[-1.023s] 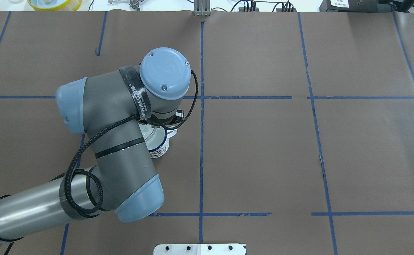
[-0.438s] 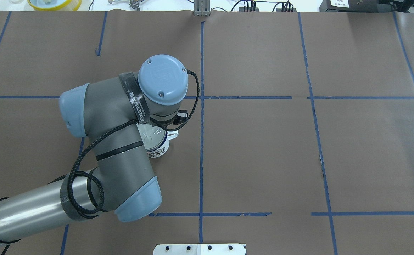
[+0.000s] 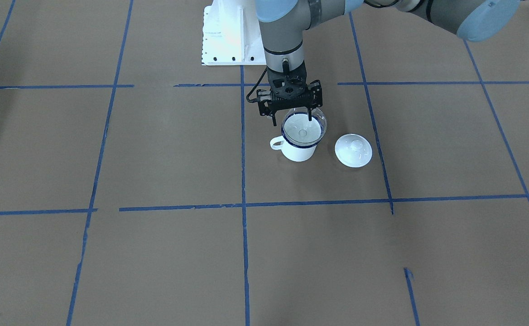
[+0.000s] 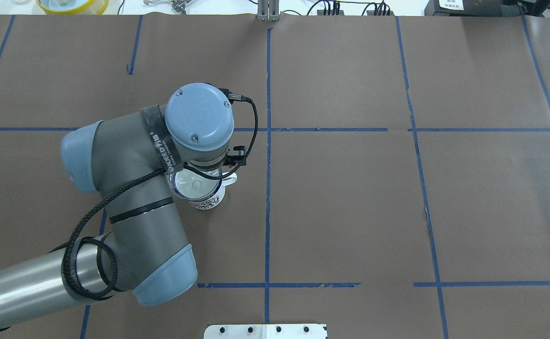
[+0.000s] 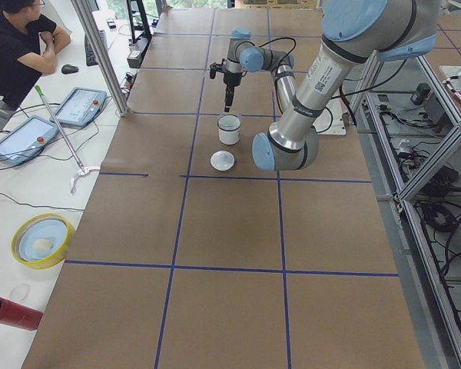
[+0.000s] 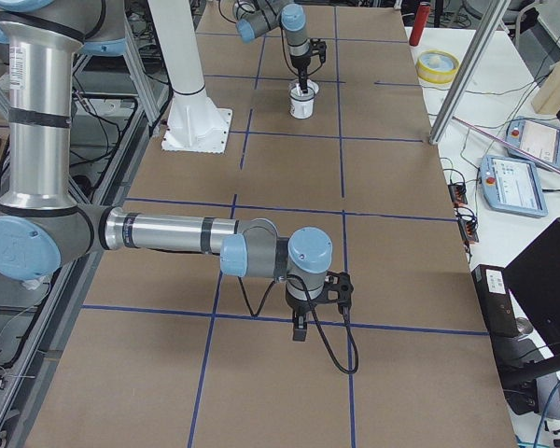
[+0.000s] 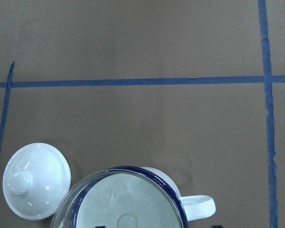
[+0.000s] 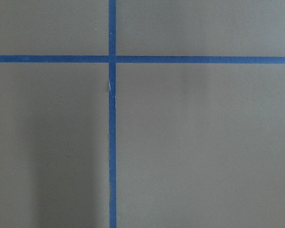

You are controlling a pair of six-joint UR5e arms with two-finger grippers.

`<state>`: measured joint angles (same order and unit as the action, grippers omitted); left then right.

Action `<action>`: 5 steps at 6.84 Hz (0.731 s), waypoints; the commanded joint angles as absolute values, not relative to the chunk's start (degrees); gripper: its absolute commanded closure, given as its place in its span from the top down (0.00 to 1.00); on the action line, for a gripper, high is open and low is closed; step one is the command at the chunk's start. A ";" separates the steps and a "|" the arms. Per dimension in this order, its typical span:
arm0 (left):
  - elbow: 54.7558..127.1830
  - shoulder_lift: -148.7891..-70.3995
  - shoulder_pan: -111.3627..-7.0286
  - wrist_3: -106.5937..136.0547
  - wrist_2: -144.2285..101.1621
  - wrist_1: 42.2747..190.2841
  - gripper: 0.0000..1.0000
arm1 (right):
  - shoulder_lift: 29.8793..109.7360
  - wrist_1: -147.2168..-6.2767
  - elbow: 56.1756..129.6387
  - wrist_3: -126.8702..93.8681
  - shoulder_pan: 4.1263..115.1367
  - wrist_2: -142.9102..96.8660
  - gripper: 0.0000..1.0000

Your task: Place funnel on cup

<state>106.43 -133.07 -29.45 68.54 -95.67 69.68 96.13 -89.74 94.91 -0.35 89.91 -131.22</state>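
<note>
- Jaws of the left gripper (image 3: pixel 291 118) are held wide apart just above the funnel (image 3: pixel 304 128); nothing is gripped.
- Whether the right gripper's (image 6: pixel 301 327) fingers are parted cannot be told. It is seen only from the side, hung low over the table (image 3: pixel 156 253), well apart from the cup (image 3: pixel 297 153).
- The funnel is seated upright in the cup's mouth, its clear rim ringing the blue one.
- The cup is stood on the table, handle pointed away from the lid (image 3: pixel 353 150).
- The lid is laid knob-up just beside the cup, not touching.
</note>
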 commanded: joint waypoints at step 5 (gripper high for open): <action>110.13 -120.43 -51.43 50.42 -119.37 89.65 1.00 | 96.07 -89.74 94.92 -0.35 89.91 -131.22 1.00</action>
<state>110.56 -123.21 -43.40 57.44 -110.11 87.88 96.10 -89.74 94.88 -0.35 89.91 -131.22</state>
